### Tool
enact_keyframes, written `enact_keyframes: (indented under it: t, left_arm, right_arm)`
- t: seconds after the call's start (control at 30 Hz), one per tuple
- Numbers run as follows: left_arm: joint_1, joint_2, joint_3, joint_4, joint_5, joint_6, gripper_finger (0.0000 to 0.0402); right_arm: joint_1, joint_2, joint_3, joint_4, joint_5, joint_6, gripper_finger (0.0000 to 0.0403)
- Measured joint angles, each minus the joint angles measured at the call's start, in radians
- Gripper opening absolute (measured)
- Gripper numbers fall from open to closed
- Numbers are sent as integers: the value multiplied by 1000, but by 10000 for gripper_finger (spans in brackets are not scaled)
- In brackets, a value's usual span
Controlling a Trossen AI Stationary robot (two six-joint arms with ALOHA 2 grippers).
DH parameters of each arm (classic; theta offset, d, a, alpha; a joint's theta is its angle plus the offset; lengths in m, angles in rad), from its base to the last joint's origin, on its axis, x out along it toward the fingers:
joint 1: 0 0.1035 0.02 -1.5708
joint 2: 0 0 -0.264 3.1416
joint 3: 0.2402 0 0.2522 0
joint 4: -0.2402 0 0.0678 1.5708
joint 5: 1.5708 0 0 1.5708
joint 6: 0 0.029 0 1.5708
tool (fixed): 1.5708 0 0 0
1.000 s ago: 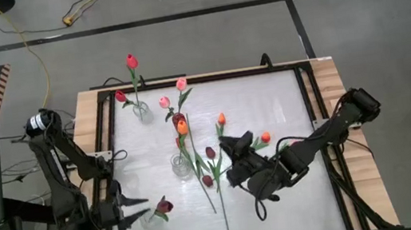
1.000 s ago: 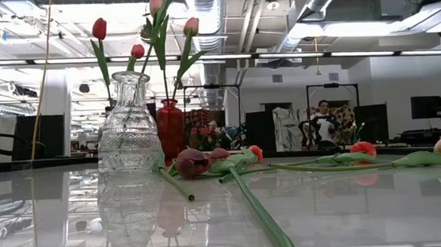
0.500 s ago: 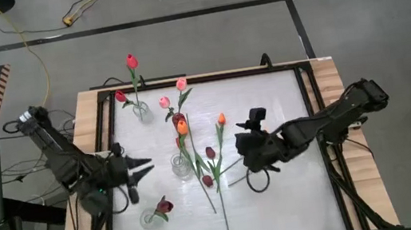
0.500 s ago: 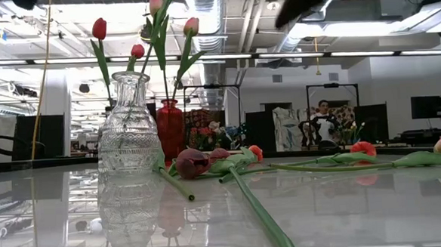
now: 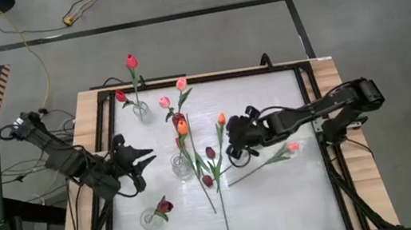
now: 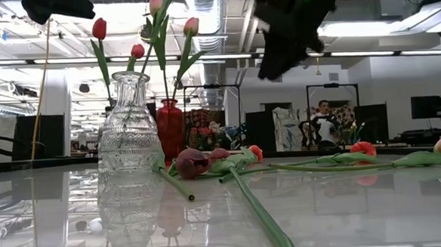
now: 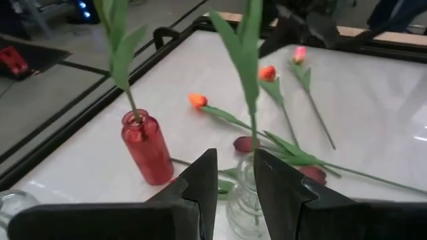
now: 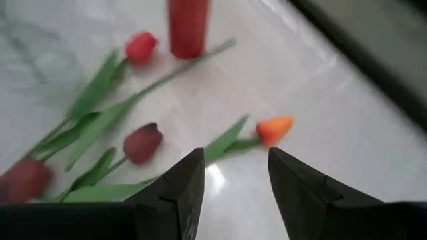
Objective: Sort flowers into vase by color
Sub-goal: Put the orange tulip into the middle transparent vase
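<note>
Several tulips lie flat on the table: an orange one [image 5: 182,126], another orange one [image 5: 221,118], two maroon ones [image 5: 210,153] [image 5: 207,181] and a pink one [image 5: 294,147]. A clear vase [image 5: 180,165] stands mid-table. The red vase [image 5: 178,119] holds pink tulips, a far clear vase [image 5: 141,110] holds red ones, and a small vase [image 5: 151,218] holds a maroon one. My left gripper [image 5: 145,156] hovers open left of the middle vase [image 7: 245,200]. My right gripper [image 5: 231,140] hovers open above the lying tulips, over an orange head [image 8: 273,128] and a maroon head [image 8: 142,142].
A dark raised frame [image 5: 310,116] runs round the white table top. The lying stems cross one another near the middle vase [image 6: 129,136]. Bare table lies toward the near right corner [image 5: 299,207]. People stand in the room beyond [image 6: 322,122].
My left gripper has swung from beside the small vase at the near left toward the far edge and right, toward the middle clear vase. My right gripper has moved from the near right of centre toward the far edge and left, over the lying tulips. The flowers have stayed put.
</note>
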Motion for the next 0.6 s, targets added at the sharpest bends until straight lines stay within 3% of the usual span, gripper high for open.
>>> enact_keyframes:
  t: [0.1,0.23,0.4,0.6]
  left_arm:
    - [21,0,0,0,0,-2,86]
    - [39,1,0,-1,4,0,86]
    - [41,1,-1,-6,4,3,86]
    - [41,0,-1,-27,5,3,86]
  right_arm:
    - [-37,22,-25,59,-9,134,191]
    - [-81,70,-29,83,-109,270,191]
    - [-115,152,-27,173,-191,333,191]
    - [-165,239,-28,227,-208,396,191]
